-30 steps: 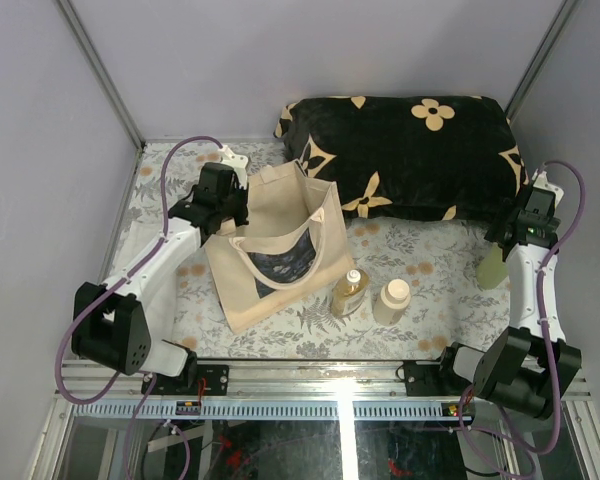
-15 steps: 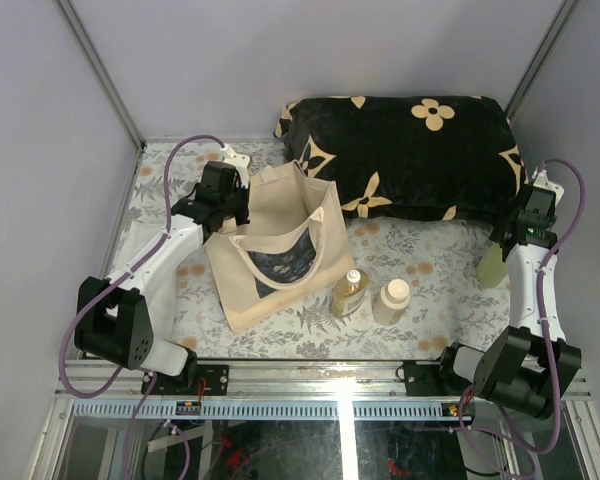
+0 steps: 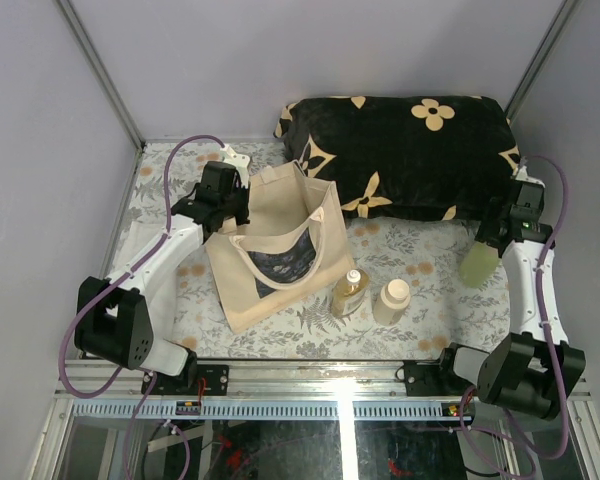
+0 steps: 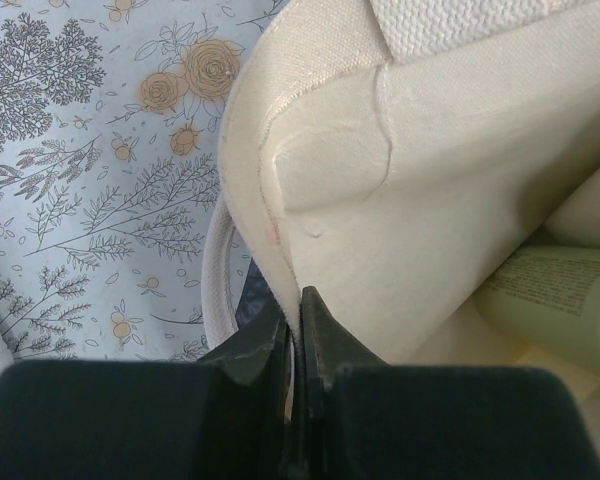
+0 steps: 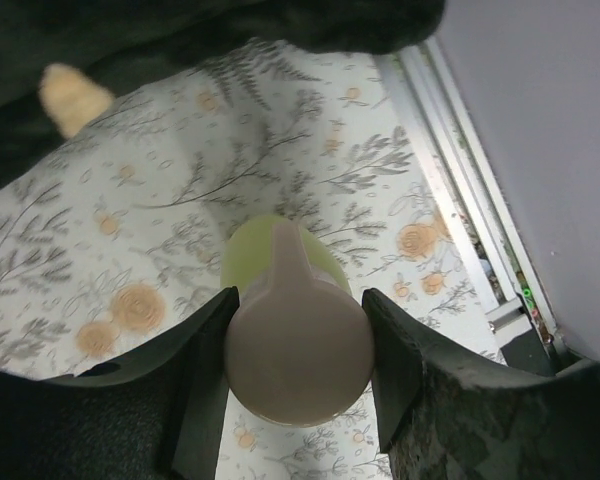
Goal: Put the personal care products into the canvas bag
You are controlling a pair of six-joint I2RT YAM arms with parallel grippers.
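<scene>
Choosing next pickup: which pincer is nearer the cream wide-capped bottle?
Right. Right pincer, holding an olive-green bottle, hangs right of the cream bottle; left pincer pinches the beige canvas bag farther left.

Surface [image 3: 420, 250] is floral-print. Directly on it: bag [image 3: 270, 285] standing left of centre, black cushion [image 3: 400, 150] along the far edge, amber bottle [image 3: 348, 293] and cream bottle [image 3: 391, 300] upright, side by side, toward my end.

We see the olive-green bottle [image 4: 555, 300] inside the canvas bag [image 4: 460, 170] cut by the left wrist view's right edge, its top out of frame, label print too blurred to read. In the right wrist view the second olive-green bottle [image 5: 245, 250] is mostly hidden behind its own pale cap [image 5: 298, 350].
</scene>
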